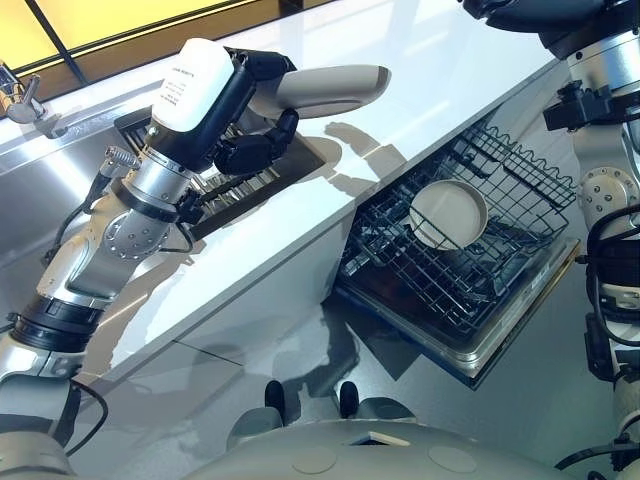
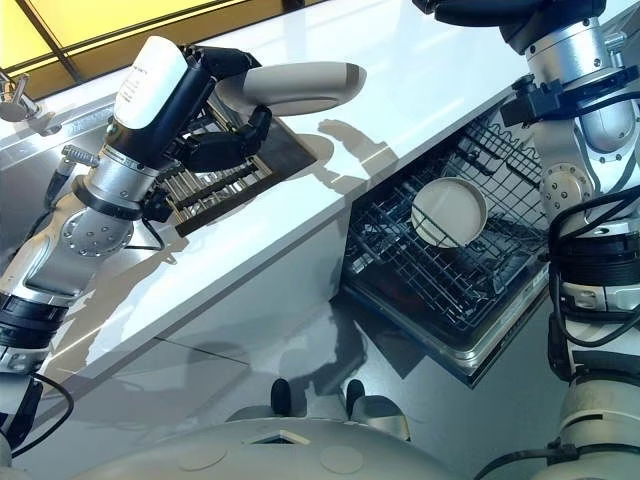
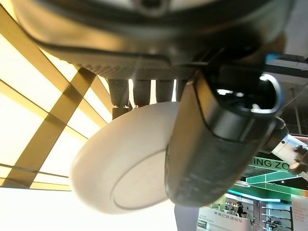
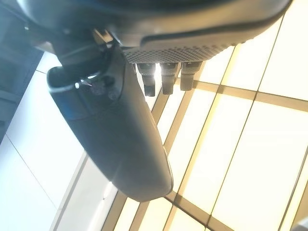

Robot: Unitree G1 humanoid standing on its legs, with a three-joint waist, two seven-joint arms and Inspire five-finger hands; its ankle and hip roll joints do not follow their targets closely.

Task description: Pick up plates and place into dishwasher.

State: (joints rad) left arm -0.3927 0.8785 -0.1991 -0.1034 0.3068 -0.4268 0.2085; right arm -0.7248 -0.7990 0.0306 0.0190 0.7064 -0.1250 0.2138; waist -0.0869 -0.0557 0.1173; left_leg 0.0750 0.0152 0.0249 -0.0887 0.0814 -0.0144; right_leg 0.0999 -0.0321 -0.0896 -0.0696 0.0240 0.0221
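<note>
Plate clamped in left hand: thumb across one face, fingers behind other, rim sticking out to right. Left arm bent up from near left, wrist raised. Hand held above white surface, over dark slatted drainer toward its left end. Second plate leans on edge in wire dishwasher rack, pulled out at right, below surface edge. Right hand turned up toward ceiling, thumb and fingers loose, holding nothing.
</note>
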